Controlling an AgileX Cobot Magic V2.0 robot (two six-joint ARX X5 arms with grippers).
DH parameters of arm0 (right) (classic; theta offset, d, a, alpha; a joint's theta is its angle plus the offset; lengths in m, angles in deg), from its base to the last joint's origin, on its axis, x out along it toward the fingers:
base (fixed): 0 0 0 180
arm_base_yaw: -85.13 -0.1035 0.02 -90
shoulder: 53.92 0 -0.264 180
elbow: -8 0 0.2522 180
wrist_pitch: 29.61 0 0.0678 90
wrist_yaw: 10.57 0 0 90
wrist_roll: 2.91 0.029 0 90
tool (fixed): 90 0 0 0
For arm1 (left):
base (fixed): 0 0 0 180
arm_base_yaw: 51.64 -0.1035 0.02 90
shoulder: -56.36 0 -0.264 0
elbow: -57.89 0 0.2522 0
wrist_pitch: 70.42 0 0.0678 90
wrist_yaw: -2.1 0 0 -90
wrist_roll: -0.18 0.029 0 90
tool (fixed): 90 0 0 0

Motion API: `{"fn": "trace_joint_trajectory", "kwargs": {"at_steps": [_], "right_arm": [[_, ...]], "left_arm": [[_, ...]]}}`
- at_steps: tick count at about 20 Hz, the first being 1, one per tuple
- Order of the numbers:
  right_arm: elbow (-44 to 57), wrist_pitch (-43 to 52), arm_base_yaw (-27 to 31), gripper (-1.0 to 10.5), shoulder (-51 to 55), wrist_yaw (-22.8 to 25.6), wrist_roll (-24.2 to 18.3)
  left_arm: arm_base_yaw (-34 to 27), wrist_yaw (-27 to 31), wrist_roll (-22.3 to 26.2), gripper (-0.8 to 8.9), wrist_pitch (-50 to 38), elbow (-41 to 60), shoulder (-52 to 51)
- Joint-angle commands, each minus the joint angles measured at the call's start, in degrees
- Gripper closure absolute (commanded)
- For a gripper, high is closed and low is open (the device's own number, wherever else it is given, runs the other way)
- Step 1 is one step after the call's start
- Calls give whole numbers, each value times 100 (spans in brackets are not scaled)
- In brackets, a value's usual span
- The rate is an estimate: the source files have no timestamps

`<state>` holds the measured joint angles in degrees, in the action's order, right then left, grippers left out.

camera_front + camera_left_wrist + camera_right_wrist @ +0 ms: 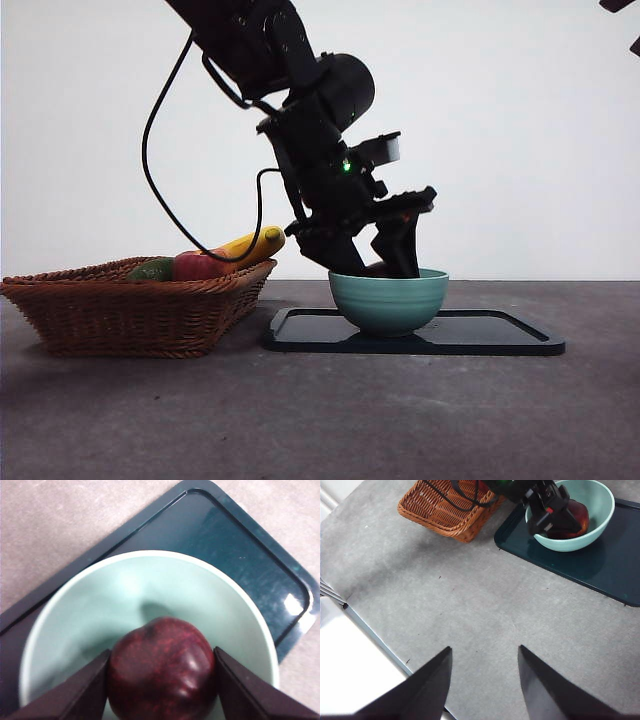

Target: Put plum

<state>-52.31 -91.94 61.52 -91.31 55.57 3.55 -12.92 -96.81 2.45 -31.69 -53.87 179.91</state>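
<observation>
Two black fingers of the left gripper (162,680) clamp the plum (162,672) from either side inside the mint bowl (125,595) on the dark tray (240,545); the right gripper (482,680) hangs parted over the counter (470,605).

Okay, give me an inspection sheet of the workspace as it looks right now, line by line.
Surface: grey table, bare where it shows, with a dark tray on it.
Job's things: plum held low inside the pale green bowl, which stands on the tray.
Clutter: wicker basket beside the tray, holding a banana, a red fruit and a green fruit.
Grippers: left gripper reaches into the bowl, jaws clamped on either side of the plum; right gripper hangs above bare table, jaws open, holding nothing.
Cables: black cable loops from the left arm over the basket.
Surroundings: plain white wall behind.
</observation>
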Motion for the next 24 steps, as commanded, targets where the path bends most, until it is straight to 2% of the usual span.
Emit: {"fn": "trace_joint_trajectory", "kwargs": {"at_steps": [1,9,12,18,24], "right_arm": [[-55,52,-35,736,-31,-13,59],[-55,50,-35,736,-31,-11,55],[-55,52,-35,736,-28,-11,37],[-55,52,-35,736,-28,-11,-2],[-55,55,-35,736,-28,-11,-7]], "left_arm": [[63,9,52,631,234,-498,151],[-13,7,63,632,1757,-2490,-26],[-212,7,13,632,1928,-2549,-699],[-962,7,-9,631,2907,-2542,-2297],[-1659,4,269,632,4070,-2323,-3467]]}}
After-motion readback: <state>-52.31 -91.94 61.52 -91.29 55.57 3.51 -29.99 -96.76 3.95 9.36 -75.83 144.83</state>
